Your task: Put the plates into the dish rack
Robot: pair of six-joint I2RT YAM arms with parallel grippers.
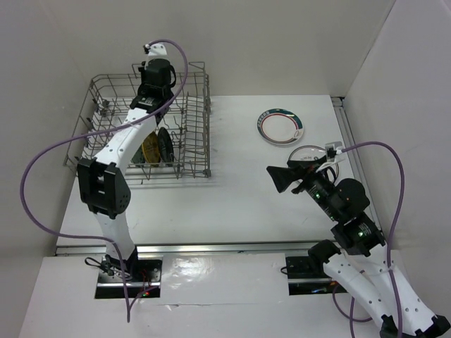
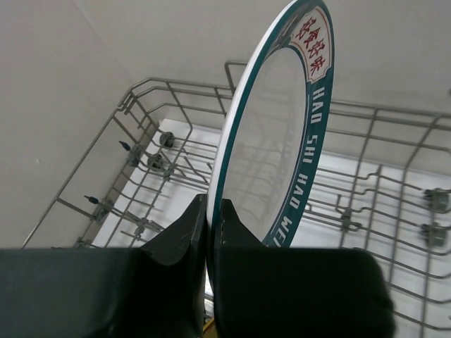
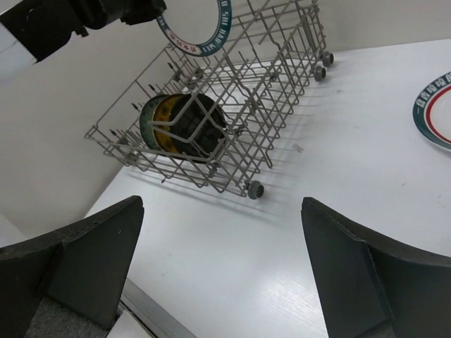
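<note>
Pinching the lettered plate (image 2: 275,155) by its rim in the left gripper (image 2: 209,211), upright over the dish rack (image 1: 190,134), to slip in on edge. Holding the right gripper (image 3: 222,208) spread wide, ready to grab.

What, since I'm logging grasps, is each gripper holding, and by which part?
The left gripper pinches the round white plate with a teal lettered rim by its lower edge over the grey wire dish rack. The right gripper holds nothing.
</note>
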